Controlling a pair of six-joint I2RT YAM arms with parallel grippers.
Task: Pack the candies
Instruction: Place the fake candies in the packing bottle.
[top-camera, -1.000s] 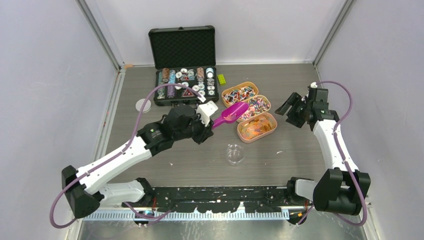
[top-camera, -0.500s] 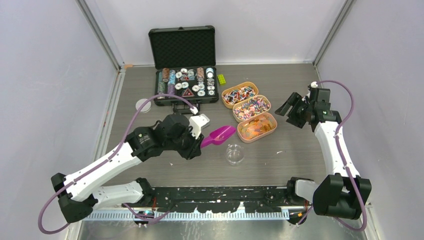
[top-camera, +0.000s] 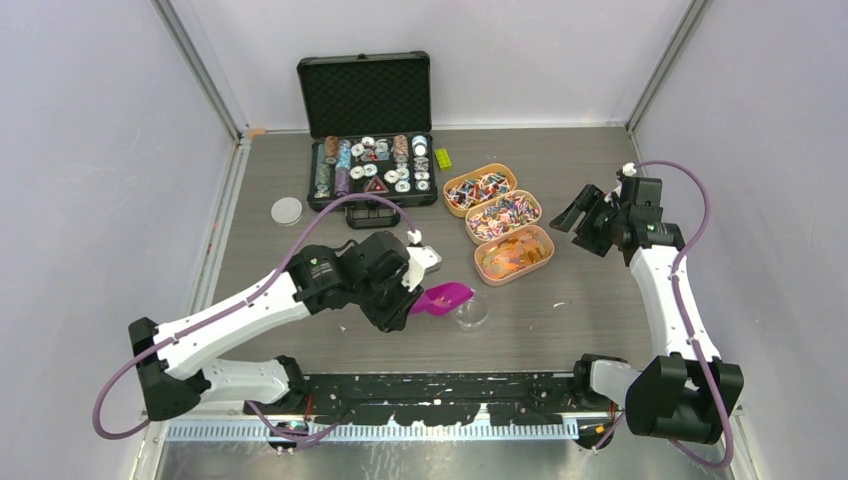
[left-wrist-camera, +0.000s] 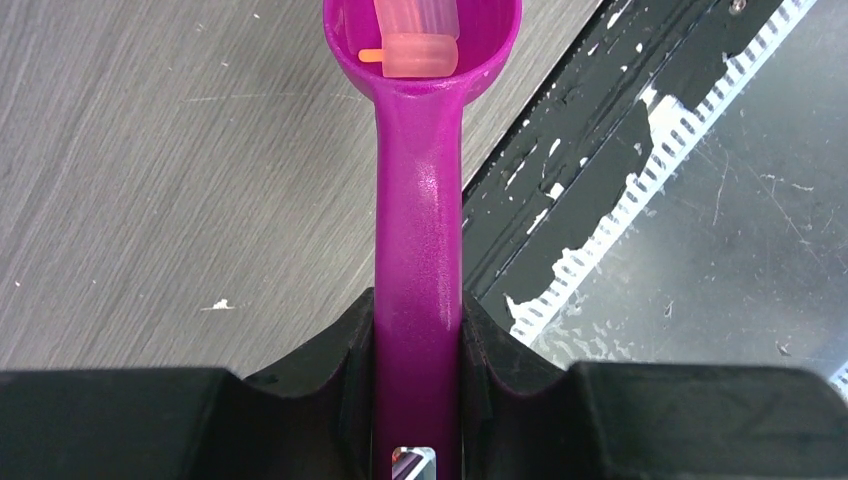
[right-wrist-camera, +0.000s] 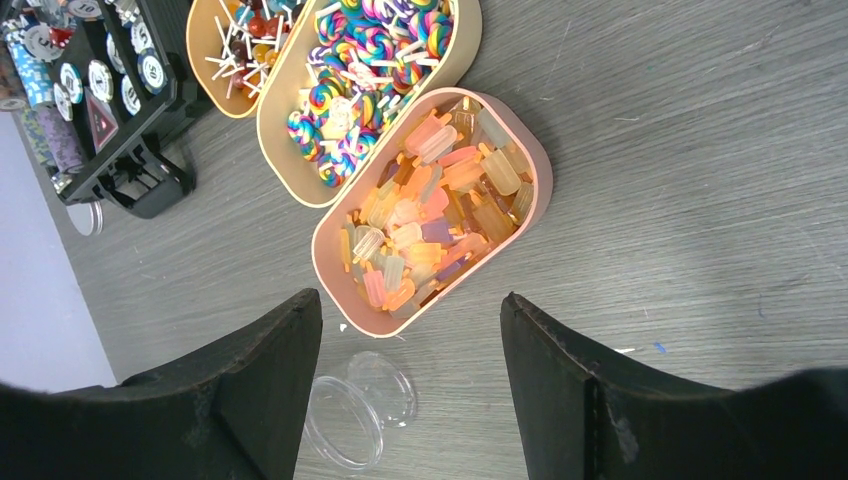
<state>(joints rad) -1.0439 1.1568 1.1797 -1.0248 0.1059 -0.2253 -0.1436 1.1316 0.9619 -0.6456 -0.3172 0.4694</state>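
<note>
My left gripper (top-camera: 405, 298) is shut on the handle of the magenta scoop (top-camera: 443, 297). The scoop's bowl hangs at the left rim of a clear round jar (top-camera: 471, 312). In the left wrist view the gripper (left-wrist-camera: 418, 322) clamps the scoop (left-wrist-camera: 418, 200), and a pale orange candy (left-wrist-camera: 420, 52) lies in the bowl. Candies fill three oval trays: orange and pink ones (right-wrist-camera: 440, 210) in the nearest tray (top-camera: 541, 258), swirled lollipops (right-wrist-camera: 360, 60) in the middle tray (top-camera: 505, 214), and more in the far tray (top-camera: 478, 188). My right gripper (top-camera: 580, 215) is open and empty to the right of the trays.
An open black case (top-camera: 372, 170) with rows of poker chips stands at the back. A small yellow-green block (top-camera: 443, 157) lies beside it. A round clear lid (top-camera: 287, 210) lies at the left. The jar also shows in the right wrist view (right-wrist-camera: 350, 420). Walls close both sides.
My left arm has carried the scoop from the trays back toward the near edge, to the clear jar. The right arm has barely moved.
</note>
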